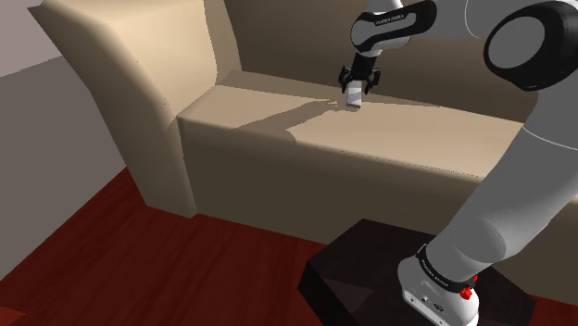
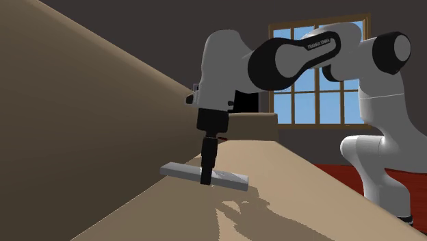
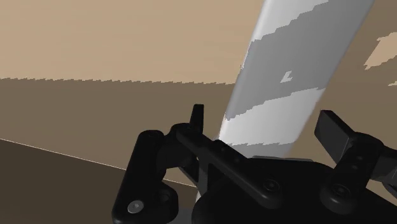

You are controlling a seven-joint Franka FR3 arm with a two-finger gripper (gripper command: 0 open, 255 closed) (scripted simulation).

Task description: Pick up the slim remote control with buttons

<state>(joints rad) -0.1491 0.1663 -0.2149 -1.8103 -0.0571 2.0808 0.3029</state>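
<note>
The white arm [image 1: 519, 185] rises from its dark stand [image 1: 361, 269] at 5 o'clock in the shoulder view. It bends through a dark elbow joint near 2 o'clock and reaches across to about 1 o'clock, where the wrist turns the hand straight down over the beige sofa [image 1: 250, 148]. The black gripper [image 1: 353, 104] stands upright, its tips down at the seat cushion.

The remote [image 1: 354, 94], drawn as a plain pale grey slab, lies flat on the seat close to the backrest. In the second exterior view it [image 2: 229, 179] sits just at 6 o'clock of the centre, with the gripper [image 2: 206, 179] planted across its middle. A window [image 2: 318, 75] shows at 2 o'clock.

In the wrist view the remote [image 3: 280, 95] runs lengthwise between the fingers [image 3: 198, 118]. The gripper [image 3: 264, 124] is spread wider than the slab, straddling it, and a strip of cushion shows beside one finger, so it is not clasped.
</note>
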